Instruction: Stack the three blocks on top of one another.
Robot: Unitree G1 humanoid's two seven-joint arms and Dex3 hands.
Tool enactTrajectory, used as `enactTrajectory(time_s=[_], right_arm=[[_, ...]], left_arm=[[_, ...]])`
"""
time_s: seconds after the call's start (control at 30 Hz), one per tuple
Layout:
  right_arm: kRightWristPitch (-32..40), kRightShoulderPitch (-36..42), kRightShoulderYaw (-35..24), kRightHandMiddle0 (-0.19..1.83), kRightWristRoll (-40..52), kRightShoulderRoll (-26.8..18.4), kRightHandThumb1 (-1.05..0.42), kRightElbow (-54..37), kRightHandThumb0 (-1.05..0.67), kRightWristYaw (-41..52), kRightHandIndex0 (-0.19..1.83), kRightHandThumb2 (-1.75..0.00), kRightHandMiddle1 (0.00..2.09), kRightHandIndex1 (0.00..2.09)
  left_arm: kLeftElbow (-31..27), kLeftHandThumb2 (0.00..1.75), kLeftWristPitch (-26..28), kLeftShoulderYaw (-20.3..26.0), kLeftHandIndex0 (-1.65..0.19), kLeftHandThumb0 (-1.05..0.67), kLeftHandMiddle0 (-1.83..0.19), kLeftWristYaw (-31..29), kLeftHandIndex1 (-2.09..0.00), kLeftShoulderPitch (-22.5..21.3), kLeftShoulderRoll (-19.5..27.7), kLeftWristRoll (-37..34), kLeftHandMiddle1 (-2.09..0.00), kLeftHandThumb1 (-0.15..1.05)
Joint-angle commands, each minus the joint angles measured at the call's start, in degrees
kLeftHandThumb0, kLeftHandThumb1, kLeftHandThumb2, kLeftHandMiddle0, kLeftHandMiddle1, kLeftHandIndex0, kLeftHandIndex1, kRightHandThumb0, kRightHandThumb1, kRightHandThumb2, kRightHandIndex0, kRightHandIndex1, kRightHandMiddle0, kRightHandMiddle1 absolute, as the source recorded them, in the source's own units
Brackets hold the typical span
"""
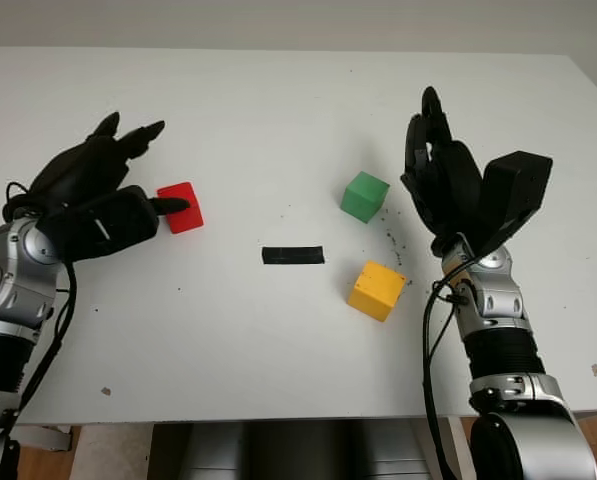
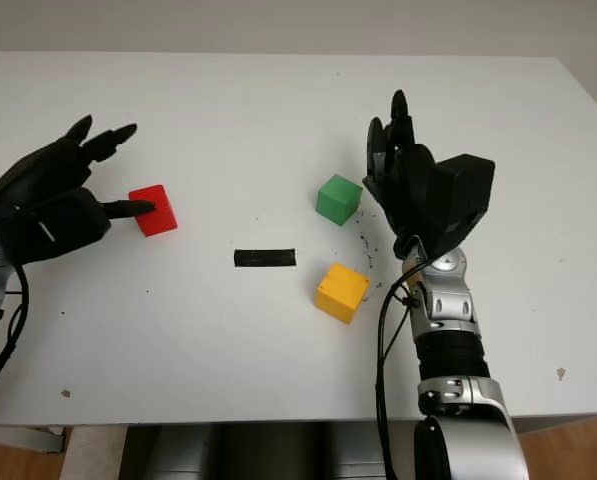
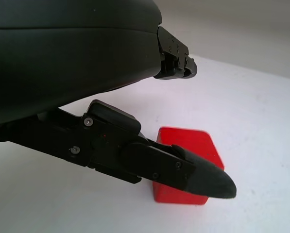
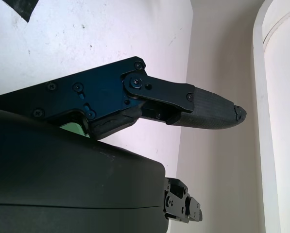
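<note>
A red block sits on the white table at the left. My left hand is open just left of it; the thumb tip reaches over the block, and I cannot tell whether it touches. The other fingers hover off the red block, not closed on it. A green block stands right of centre, with a yellow block nearer to me. My right hand is open and raised just right of the green block, holding nothing.
A short strip of black tape lies flat at the table's middle, between the red block and the yellow one. Small dark specks dot the surface by the right hand. The table's front edge runs close to both forearms.
</note>
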Motion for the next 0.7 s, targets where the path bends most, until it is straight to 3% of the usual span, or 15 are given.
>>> enactTrajectory(time_s=[0.0, 0.27, 0.67], right_arm=[[-0.92, -0.48, -0.3, -0.19, 0.12, -0.68, -1.05, -1.06, -0.78, 0.01, -0.19, -0.68, 0.0, 0.0], [-0.85, -0.35, -0.16, -0.19, 0.01, -0.59, -1.05, -1.03, -0.78, -0.18, -0.19, -0.68, 0.0, 0.0], [-1.14, -0.28, 0.13, -0.19, -0.18, -0.66, -1.05, -0.4, -0.78, 0.68, -0.19, -0.66, 0.0, 0.0]], left_arm=[[0.48, 0.05, -0.16, -0.5, -0.23, -0.96, 0.19, -0.4, -0.09, -0.32, -0.21, -0.2, 0.0, 0.98], [2.03, 0.05, -2.63, -1.01, -0.25, -0.99, 0.19, -3.2, -0.07, 0.3, 0.69, -2.12, 0.0, 0.95], [2.86, 0.05, -2.32, -2.5, -0.25, -0.95, 0.19, 0.12, -0.06, 0.7, -0.05, 1.96, 0.0, 0.95]])
